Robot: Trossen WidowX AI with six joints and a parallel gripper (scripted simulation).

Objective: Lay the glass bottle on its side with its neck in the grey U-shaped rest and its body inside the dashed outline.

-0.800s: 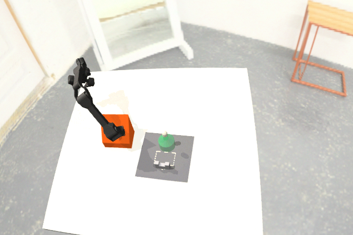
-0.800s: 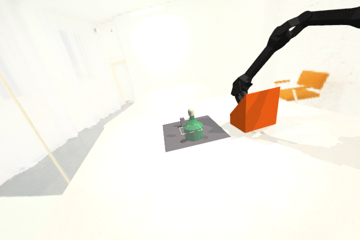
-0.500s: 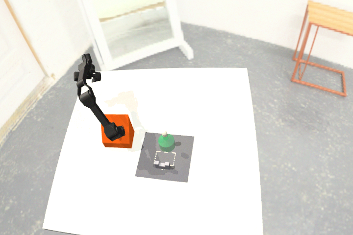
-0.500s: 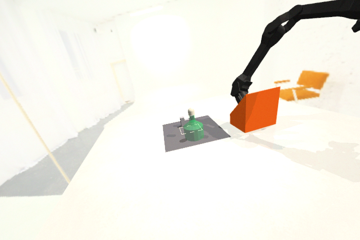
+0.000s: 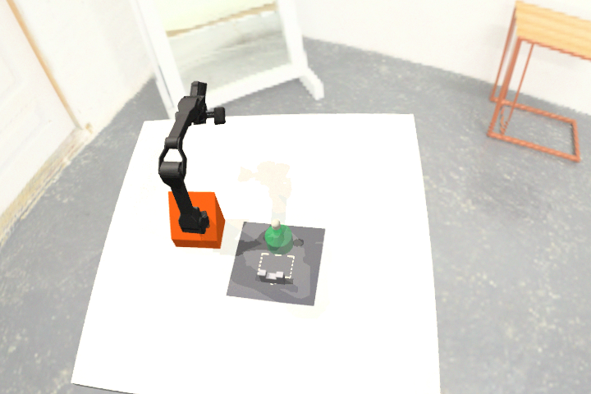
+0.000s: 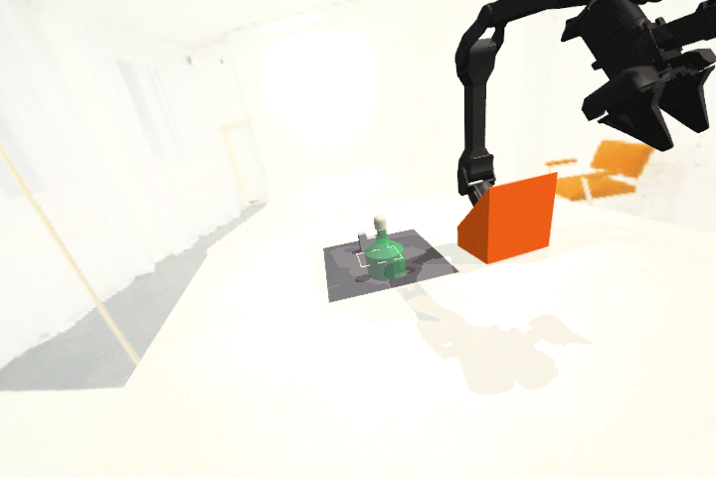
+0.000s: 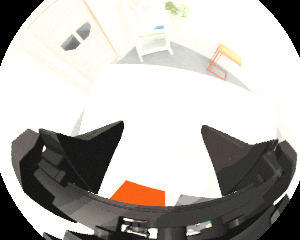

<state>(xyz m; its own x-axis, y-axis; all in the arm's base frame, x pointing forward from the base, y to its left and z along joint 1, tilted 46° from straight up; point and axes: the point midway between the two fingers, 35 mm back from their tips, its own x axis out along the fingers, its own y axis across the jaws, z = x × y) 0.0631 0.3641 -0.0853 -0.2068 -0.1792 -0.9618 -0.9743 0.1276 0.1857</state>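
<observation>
Wide-open, empty jaws (image 6: 686, 140) well apart from the unlabelled upright green bottle (image 5: 278, 239) (image 6: 385, 260).

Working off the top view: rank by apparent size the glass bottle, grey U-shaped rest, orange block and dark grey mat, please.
As they look in the top view, largest to smallest:
1. dark grey mat
2. orange block
3. glass bottle
4. grey U-shaped rest

On the desk (image 5: 352, 325) (image 6: 258, 382) (image 7: 155, 95) I count one green glass bottle (image 5: 278, 239) (image 6: 385, 261), one grey U-shaped rest (image 5: 272, 277) (image 6: 361, 241), one dark grey mat (image 5: 300, 292) (image 6: 342, 290) (image 7: 190, 200) and one orange block (image 5: 199, 200) (image 6: 519, 219) (image 7: 140, 194).
</observation>
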